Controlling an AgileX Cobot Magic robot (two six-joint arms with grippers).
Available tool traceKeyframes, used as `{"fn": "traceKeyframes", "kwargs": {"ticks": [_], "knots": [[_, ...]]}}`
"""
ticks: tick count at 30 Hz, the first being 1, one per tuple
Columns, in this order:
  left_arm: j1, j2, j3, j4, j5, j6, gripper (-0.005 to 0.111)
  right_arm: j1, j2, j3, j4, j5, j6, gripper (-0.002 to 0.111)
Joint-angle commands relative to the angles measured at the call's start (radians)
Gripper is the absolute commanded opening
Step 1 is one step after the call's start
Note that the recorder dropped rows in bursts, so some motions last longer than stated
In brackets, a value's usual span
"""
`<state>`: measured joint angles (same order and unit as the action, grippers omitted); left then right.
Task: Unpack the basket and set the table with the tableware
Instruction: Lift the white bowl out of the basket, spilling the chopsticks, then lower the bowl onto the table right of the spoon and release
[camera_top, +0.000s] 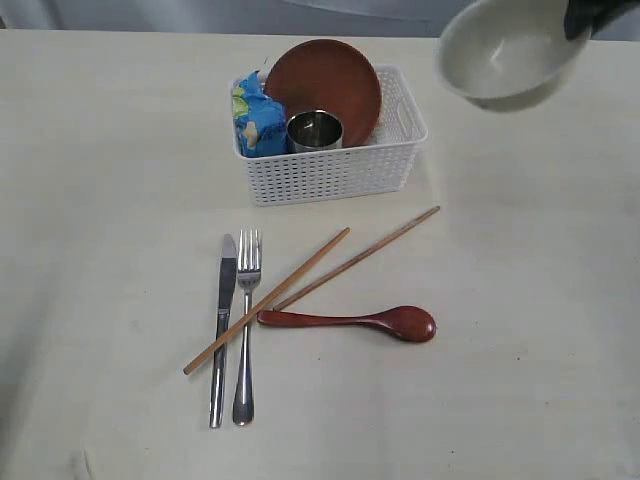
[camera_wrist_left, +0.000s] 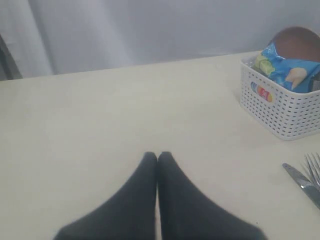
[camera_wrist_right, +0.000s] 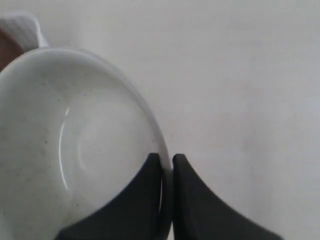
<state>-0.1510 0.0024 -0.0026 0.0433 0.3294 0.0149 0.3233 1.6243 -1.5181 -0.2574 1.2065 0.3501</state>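
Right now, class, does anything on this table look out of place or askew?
Yes. The chopsticks lie splayed, not paired; one slants across the fork and knife handles. A blue snack bag sits in the basket beside the plate and cup.

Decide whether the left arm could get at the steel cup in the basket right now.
Probably yes. The left gripper is shut and empty, and the steel cup stands uncovered in the basket; the snack bag sits close beside it.

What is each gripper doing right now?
Left gripper: closed, holding nothing.
Right gripper: closed on the rim of the white bowl.
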Motion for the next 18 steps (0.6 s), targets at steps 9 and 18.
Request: {"fn": "traceKeyframes", "kwargs": {"ticks": [9,18], "knots": [[0.002,-0.002,0.003,0.001,-0.010,-0.004,0.000,-0.031,-0.198,0.662,0.464,-0.479,-0.163,0.000],[0.002,-0.002,0.003,0.001,-0.010,-0.004,0.000,-0.031,-0.133,0.823,0.470,-0.694,-0.206,0.000]]}}
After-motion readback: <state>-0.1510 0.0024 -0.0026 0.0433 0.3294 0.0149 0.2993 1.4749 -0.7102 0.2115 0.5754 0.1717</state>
